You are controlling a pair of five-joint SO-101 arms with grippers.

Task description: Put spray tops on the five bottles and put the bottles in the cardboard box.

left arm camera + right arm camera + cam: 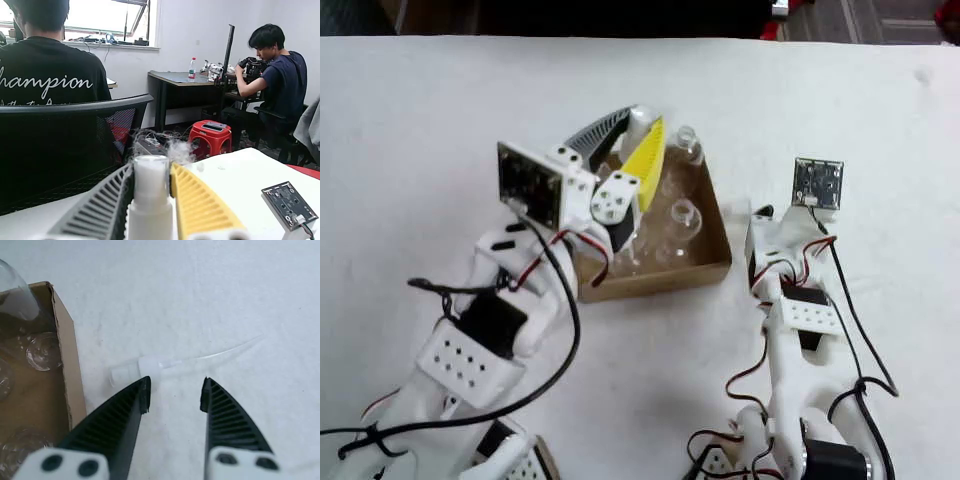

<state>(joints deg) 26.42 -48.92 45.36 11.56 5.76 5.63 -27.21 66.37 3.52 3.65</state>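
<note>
On your left, the left gripper (642,135) sits over the far side of the cardboard box (660,278), grey and yellow fingers clamped on a white spray top (150,192). The left wrist view cuts off whatever is under that top, so you can't tell whether a bottle hangs from it. Inside the box, clear bottles (682,215) stand upright, but the arm covers some and the count is hard to make out. Moving right, a loose spray top (146,365) lies on the table (240,290) just beside the box wall, its thin tube trailing away. Your right gripper (175,392) hangs close by it, black fingers spread apart, nothing between them
</note>
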